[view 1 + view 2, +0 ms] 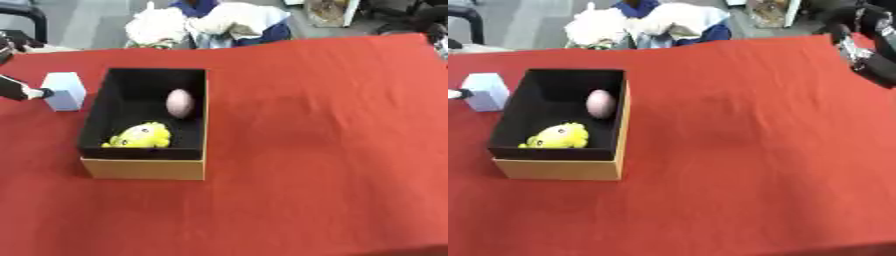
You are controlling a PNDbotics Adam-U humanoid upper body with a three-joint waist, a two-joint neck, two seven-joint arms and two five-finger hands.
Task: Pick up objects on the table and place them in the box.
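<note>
A cardboard box [144,168] with a black inside stands on the left part of the red table. In it lie a pink egg-shaped thing [179,103] near the far right wall and a yellow plush toy [140,135] at the near end. A pale blue-white block [65,90] stands upright on the cloth just left of the box. My left hand [17,89] comes in at the left edge, and its tip touches the block's left side. Most of that hand is out of view. My right hand [866,46] hangs above the table's far right corner, away from all objects.
A red cloth [324,145] covers the whole table. Beyond the far edge lies a heap of white and blue fabric [210,22]. A dark chair frame [26,17] shows at the upper left.
</note>
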